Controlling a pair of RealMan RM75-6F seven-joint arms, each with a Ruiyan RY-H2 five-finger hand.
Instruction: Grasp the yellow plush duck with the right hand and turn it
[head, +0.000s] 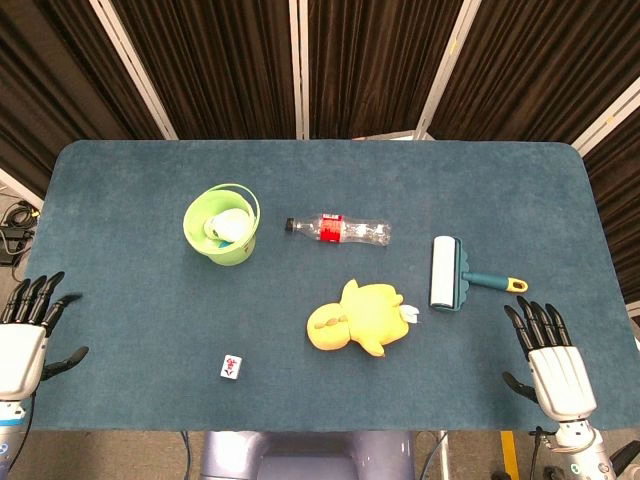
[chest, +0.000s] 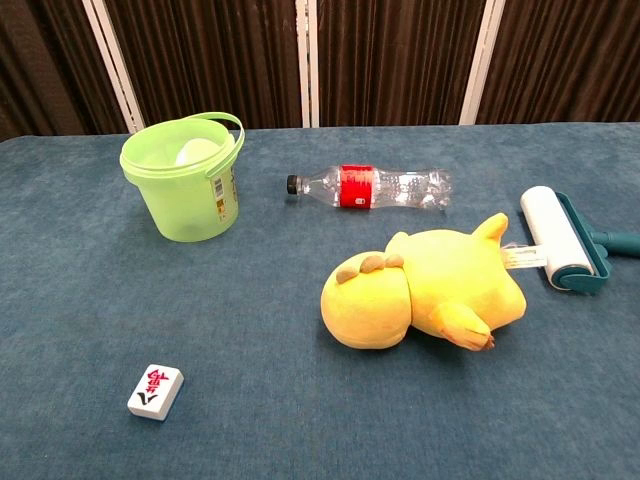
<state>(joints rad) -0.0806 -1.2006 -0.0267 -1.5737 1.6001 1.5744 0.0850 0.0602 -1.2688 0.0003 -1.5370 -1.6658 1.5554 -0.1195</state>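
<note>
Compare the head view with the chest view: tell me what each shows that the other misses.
Only the head view shows the left hand and right hand, both open at the table's near edge, holding nothing, plus the lint roller's yellow handle tip. Only the chest view shows the label on the green bucket's side and the duck's underside. Both show the yellow plush duck lying on its side, the plastic bottle, lint roller, mahjong tile and table.

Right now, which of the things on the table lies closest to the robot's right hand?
The lint roller. Its yellow-tipped handle points toward the right hand, while the plush duck and clear bottle lie further off toward the table's middle.
</note>
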